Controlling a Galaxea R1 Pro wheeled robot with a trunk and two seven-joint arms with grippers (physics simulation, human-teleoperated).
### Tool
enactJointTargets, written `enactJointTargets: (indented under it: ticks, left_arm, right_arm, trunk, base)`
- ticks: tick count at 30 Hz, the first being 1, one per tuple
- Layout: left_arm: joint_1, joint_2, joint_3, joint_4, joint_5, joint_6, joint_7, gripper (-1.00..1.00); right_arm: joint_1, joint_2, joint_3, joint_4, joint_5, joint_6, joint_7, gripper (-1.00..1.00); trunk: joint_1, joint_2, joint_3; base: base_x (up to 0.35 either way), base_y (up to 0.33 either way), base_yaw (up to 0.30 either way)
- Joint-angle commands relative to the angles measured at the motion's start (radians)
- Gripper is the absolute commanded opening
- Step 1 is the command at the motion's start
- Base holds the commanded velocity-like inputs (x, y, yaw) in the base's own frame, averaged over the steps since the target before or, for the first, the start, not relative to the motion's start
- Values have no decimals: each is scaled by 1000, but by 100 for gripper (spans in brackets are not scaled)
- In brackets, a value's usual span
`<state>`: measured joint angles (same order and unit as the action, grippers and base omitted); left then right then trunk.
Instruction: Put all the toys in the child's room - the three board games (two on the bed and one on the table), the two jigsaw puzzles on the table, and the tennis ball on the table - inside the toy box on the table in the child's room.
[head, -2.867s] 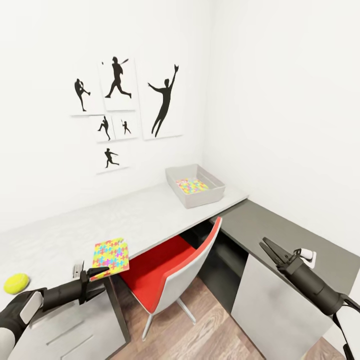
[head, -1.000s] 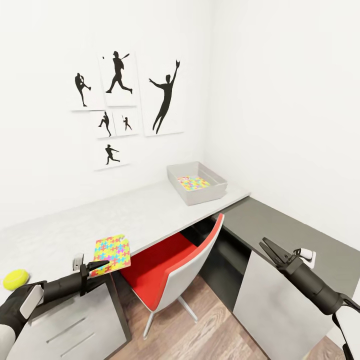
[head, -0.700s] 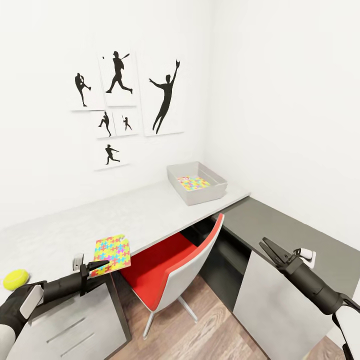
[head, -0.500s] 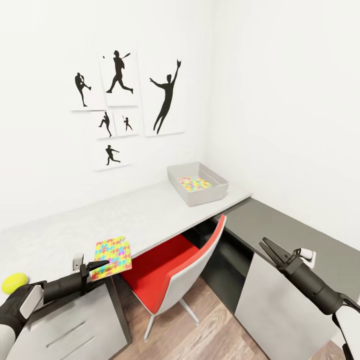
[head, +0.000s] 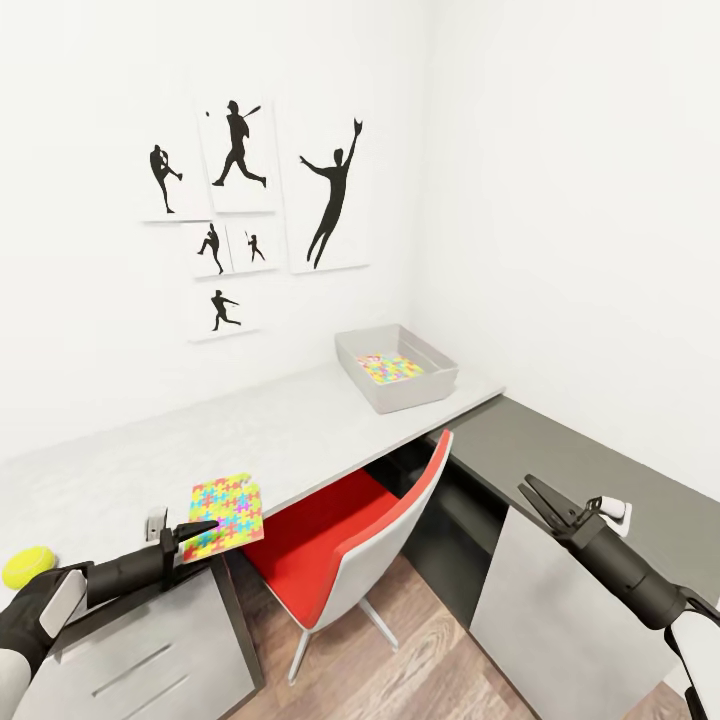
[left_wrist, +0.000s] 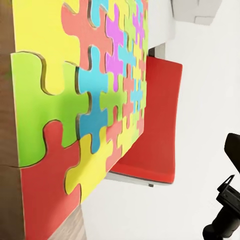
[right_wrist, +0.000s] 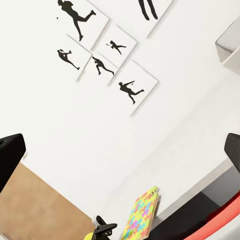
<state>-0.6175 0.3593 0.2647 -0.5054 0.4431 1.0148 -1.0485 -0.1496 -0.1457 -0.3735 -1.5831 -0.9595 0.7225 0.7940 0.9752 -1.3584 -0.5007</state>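
Your left gripper (head: 196, 537) has its open jaws around one edge of a jigsaw puzzle (head: 224, 505), over the surface's (head: 280, 430) near edge. Grip it, then carry it level to the toy box (head: 397, 367), far along. Your right gripper's (head: 534, 494) jaws gape empty.
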Motion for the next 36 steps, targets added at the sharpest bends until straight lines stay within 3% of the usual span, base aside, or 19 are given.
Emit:
enactJointTargets:
  ticks: [1, 20, 21, 36]
  left_arm:
    - [-1, 0, 2, 0, -3, 4, -4, 100]
    - [-1, 0, 2, 0, -3, 4, -4, 100]
    - [-1, 0, 2, 0, -3, 4, -4, -100]
    - [-1, 0, 3, 1, -2, 4, -5, -100]
  right_arm:
    - [-1, 0, -1, 0, -4, 6, 1, 100]
    - [-1, 0, 1, 1, -4, 6, 1, 100]
    - [-1, 1, 1, 0, -4, 6, 1, 100]
    - [-1, 1, -1, 0, -4, 6, 1, 100]
  trunk:
    - [0, -1, -1]
    - [0, -1, -1]
    - [0, -1, -1]
    - [0, -1, -1]
  base:
    - [0, 0, 0]
    - [19, 0, 0]
    - [0, 0, 0]
    - [0, 0, 0]
